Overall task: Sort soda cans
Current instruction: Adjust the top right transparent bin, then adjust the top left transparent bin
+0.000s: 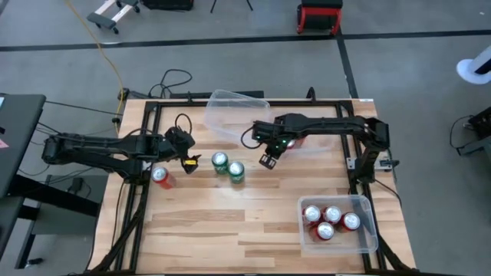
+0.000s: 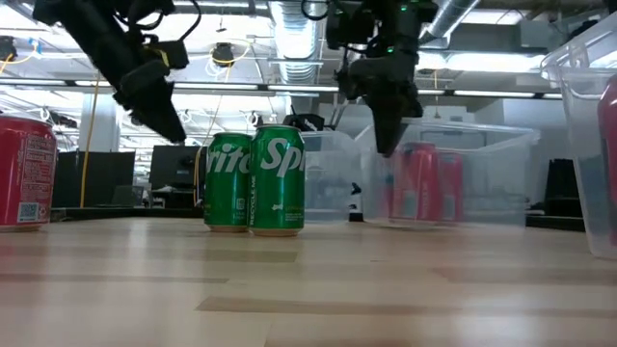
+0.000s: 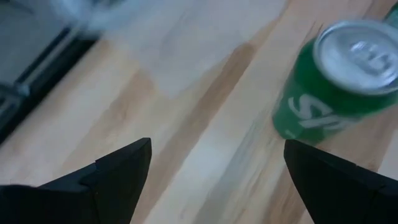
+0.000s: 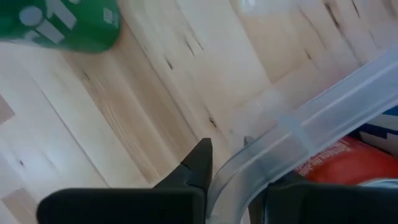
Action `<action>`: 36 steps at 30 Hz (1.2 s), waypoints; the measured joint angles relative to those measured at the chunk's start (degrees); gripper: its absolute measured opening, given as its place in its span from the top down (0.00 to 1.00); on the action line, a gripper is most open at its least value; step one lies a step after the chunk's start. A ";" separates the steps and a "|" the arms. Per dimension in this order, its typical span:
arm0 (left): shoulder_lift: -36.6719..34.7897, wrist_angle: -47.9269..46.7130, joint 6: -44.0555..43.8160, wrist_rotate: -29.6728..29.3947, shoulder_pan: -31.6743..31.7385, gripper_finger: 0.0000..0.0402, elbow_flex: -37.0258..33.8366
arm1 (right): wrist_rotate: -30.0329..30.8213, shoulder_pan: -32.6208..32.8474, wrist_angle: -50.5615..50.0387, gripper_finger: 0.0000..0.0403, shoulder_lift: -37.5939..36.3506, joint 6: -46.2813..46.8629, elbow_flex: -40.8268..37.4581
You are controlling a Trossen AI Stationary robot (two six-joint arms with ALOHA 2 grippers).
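1. Cans stand partly sorted: we count four red cans (image 1: 328, 221) in the near bin (image 1: 367, 238).
2. Two green cans (image 1: 228, 167) and one red can (image 1: 161, 177) stand upright mid-table, tops up.
3. Left gripper (image 1: 189, 162) hangs empty, jaws apart; right gripper (image 1: 268, 159) seems clamped on the far bin (image 4: 323, 118) rim.
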 joint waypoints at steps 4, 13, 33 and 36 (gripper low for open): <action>-0.46 2.03 5.87 0.21 0.69 0.10 2.25 | -0.19 0.09 -0.15 0.80 3.15 -1.05 3.38; -0.44 5.17 27.57 0.21 3.67 0.10 7.91 | -2.37 0.24 -0.64 0.57 2.03 -2.84 5.41; 14.15 10.68 51.22 21.89 28.66 0.15 10.25 | 0.62 1.77 -0.20 0.35 -17.79 -2.33 5.49; 17.07 11.81 54.00 21.96 29.77 0.17 11.12 | 1.44 2.33 -0.21 0.35 -18.84 -2.35 5.49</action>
